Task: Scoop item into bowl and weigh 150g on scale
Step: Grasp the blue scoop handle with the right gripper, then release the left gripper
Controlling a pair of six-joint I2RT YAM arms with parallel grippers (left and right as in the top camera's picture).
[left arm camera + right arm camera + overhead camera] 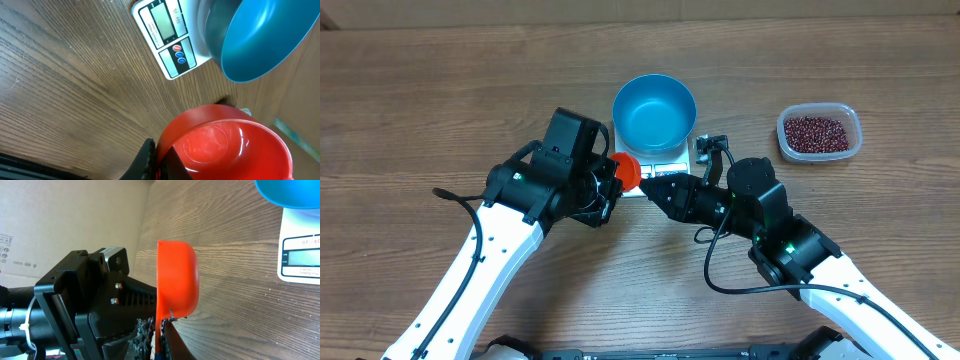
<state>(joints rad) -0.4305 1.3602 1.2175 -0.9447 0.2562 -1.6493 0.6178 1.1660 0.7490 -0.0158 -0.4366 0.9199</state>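
Note:
The blue bowl point(654, 112) stands on the white scale point(666, 161), and its inside shows only blue. The beans point(817, 131) lie in a clear tub at the right. A red scoop point(627, 170) hangs just in front of the scale's left corner, held from both sides. My left gripper point(612, 180) is shut on its rim; in the left wrist view the fingers point(149, 159) pinch the scoop point(225, 145) wall. My right gripper point(161, 330) is shut on the scoop's point(175, 277) thin handle, with the cup standing on its side.
The clear tub point(847, 112) sits right of the scale, apart from it. The scale's display and buttons point(170, 35) face the near side. The left arm's black body point(80, 305) is close beside the right gripper. Bare wooden table point(440, 110) lies to the left.

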